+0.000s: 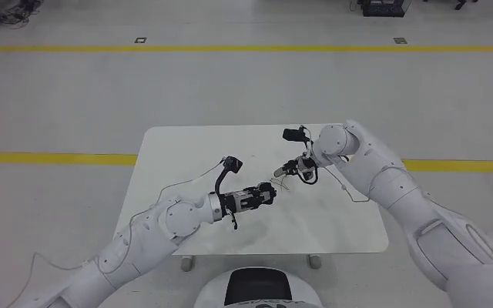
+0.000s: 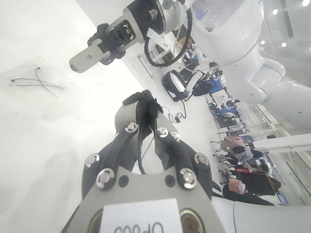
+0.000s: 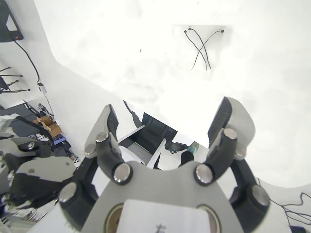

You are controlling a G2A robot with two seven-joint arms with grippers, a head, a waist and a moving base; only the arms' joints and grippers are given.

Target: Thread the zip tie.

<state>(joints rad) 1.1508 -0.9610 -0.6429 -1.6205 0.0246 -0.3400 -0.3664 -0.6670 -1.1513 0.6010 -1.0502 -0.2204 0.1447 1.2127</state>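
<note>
From where I'm standing, the left end effector (image 2: pixel 143 104) is pinching a black zip tie (image 2: pixel 140 153) between closed fingers above the desk (image 1: pixel 177 154). The right end effector (image 3: pixel 167 117) is hanging open just beside it. Spare ties (image 3: pixel 200 49) are lying crossed on a clear sheet (image 3: pixel 218 54).

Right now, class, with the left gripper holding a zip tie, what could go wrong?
1. The left gripper pinches the zip tie while the right gripper is open and empty; the loose tail may flex away.
2. The grippers sit close above the table and might collide.
3. The spare ties lie crossed; lifting one may drag another.
</note>
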